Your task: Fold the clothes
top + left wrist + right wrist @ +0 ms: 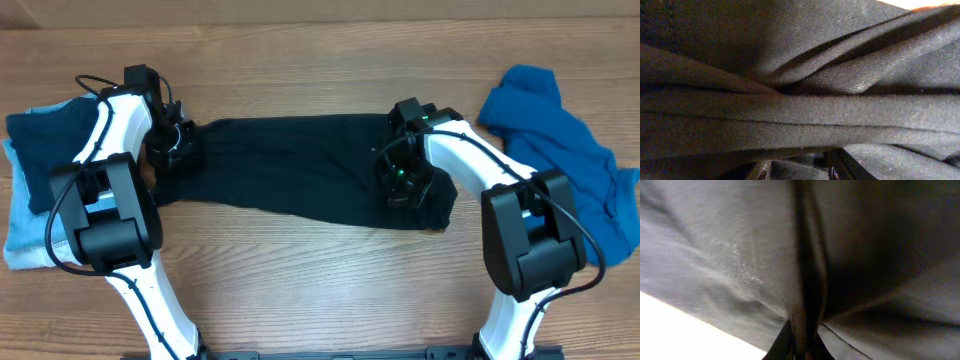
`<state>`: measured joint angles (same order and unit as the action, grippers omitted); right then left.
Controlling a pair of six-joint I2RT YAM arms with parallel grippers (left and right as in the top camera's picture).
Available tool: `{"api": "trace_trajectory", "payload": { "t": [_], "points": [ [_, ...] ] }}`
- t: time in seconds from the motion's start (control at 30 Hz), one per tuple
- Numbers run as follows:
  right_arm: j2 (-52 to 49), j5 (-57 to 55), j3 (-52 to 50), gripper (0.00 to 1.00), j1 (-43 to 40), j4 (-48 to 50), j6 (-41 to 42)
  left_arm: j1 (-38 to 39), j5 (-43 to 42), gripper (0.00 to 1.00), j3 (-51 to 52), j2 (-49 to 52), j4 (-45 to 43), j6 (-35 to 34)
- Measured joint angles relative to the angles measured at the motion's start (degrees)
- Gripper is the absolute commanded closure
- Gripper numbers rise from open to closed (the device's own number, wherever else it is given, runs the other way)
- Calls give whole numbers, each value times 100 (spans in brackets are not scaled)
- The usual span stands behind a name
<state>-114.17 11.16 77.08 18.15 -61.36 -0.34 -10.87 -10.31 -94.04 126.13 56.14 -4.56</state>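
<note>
The large black garment (290, 170) lies stretched left to right across the middle of the table. My left gripper (170, 143) is at its left end, part open at bunched black fabric; folds and a hem fill the left wrist view (800, 107), with the finger tips (802, 172) at the bottom. My right gripper (402, 178) is at its right end, shut on a pinched ridge of black fabric (805, 280) between the fingers (800, 347). A teal-blue garment (565, 150) lies crumpled at the far right.
A folded stack with a dark navy piece (45, 150) on light-blue denim (25, 240) sits at the left edge. The wooden table (320, 290) shows in front of the black garment.
</note>
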Motion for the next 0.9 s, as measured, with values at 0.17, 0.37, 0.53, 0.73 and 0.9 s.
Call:
{"api": "trace_trajectory", "payload": {
  "t": [0.17, 0.37, 0.53, 0.73, 0.9],
  "points": [
    [1032, -527, 127, 96, -2, -138, 262, 0, 0, 60, 0, 0, 0, 0],
    [1360, -612, 192, 96, -2, -872, 442, 0, 0, 60, 0, 0, 0, 0],
    [1360, -599, 192, 96, 0, -1550, 466, 0, -2, 60, 0, 0, 0, 0],
    [1360, -492, 192, 92, 0, -1832, 461, 0, -2, 59, 0, 0, 0, 0],
    [1360, -494, 192, 91, 0, -1672, 459, 0, -2, 60, 0, 0, 0, 0]
  ]
}}
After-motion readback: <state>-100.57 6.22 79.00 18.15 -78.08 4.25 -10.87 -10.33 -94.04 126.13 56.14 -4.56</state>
